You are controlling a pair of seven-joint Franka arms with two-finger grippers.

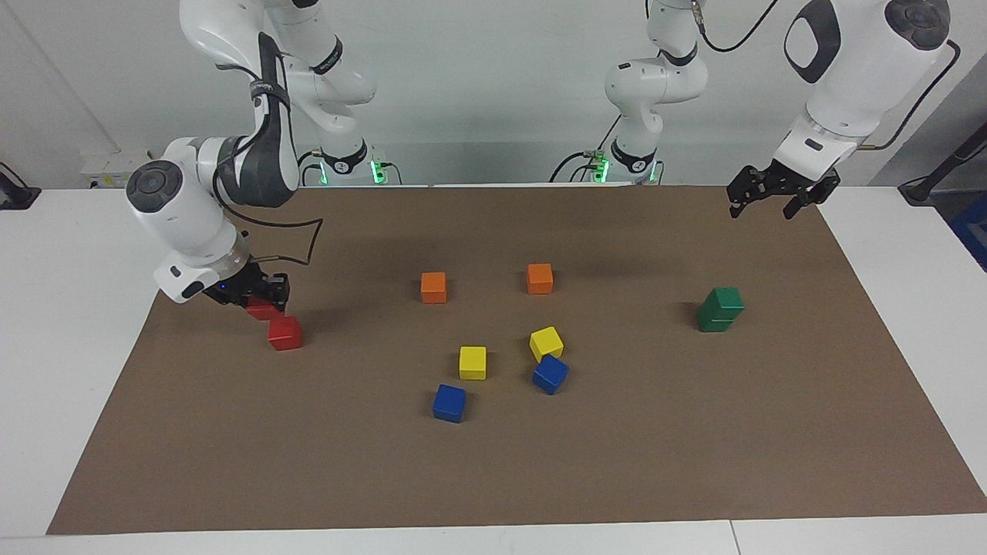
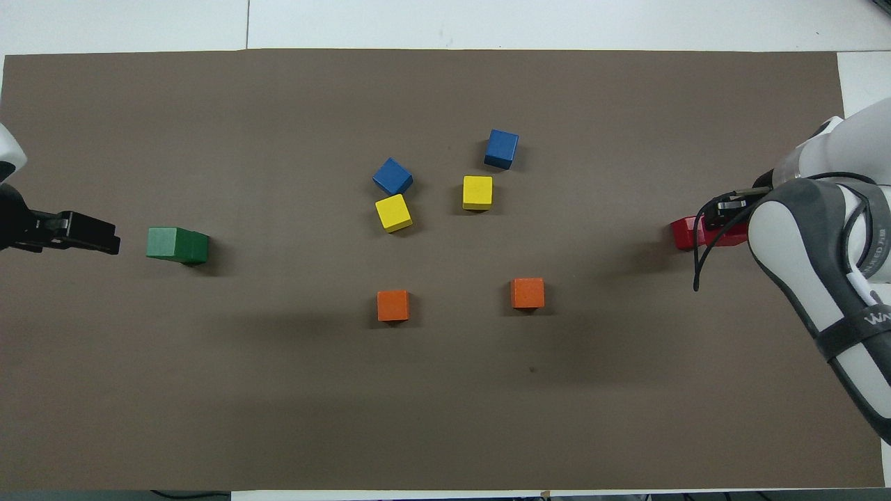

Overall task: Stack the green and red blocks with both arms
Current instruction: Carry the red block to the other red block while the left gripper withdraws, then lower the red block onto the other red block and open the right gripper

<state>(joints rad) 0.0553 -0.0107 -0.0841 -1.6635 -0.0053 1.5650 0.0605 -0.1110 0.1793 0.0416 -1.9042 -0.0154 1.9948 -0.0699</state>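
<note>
A red block is gripped by the right gripper over the second red block; misalignment risks toppling. The left gripper is held open.

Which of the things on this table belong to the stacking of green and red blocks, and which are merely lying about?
Belonging to the job:
- green stack, two blocks, one on the other
- held red block, in the right gripper
- red block on the mat
- left gripper, raised, waiting

Lying about:
- two orange cubes
- two yellow cubes
- two blue cubes
</note>
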